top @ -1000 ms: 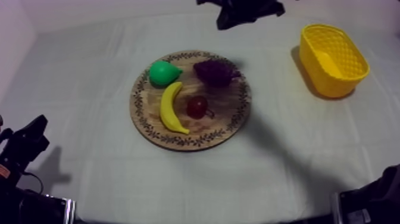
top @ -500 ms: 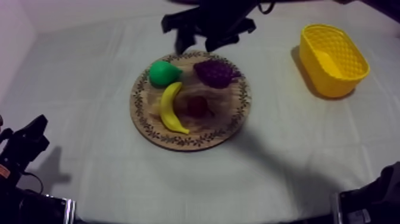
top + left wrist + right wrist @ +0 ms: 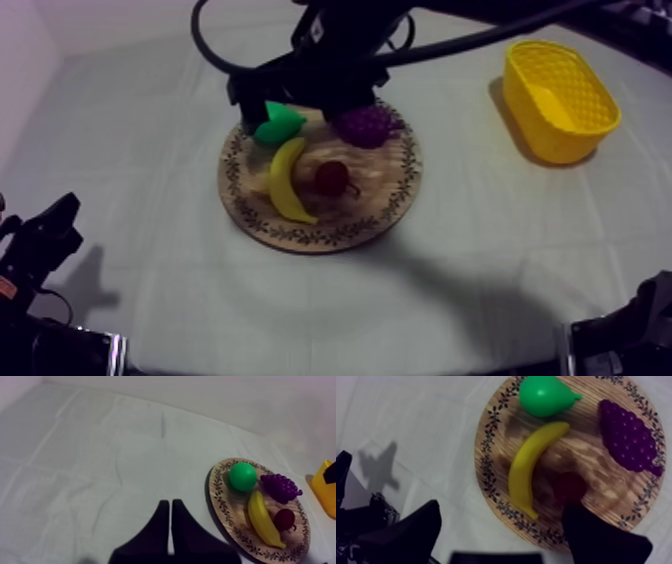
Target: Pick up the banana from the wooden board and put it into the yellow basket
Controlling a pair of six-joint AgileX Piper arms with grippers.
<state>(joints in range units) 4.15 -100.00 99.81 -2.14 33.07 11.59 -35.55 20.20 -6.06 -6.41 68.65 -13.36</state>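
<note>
- The banana [image 3: 287, 181] is seen lying flat on the left half of the wooden board [image 3: 395, 200].
- The pear [image 3: 277, 124] is found at the banana's far end. The grapes [image 3: 365, 126] are set by the board's far rim. The small red fruit [image 3: 331, 178] lies just right of the banana, possibly touching it.
- The board is placed near the middle of the worktop [image 3: 150, 150].
- The right pincer [image 3: 502, 508] is held above the board, spread wide with nothing gripped, and the banana is seen beneath the gap.
- The yellow basket [image 3: 545, 135] is set toward the worktop's far right corner, well apart from the board.
- The left pincer [image 3: 171, 503] is kept by the near left corner, its fingers pressed into a narrow wedge with nothing between them.
</note>
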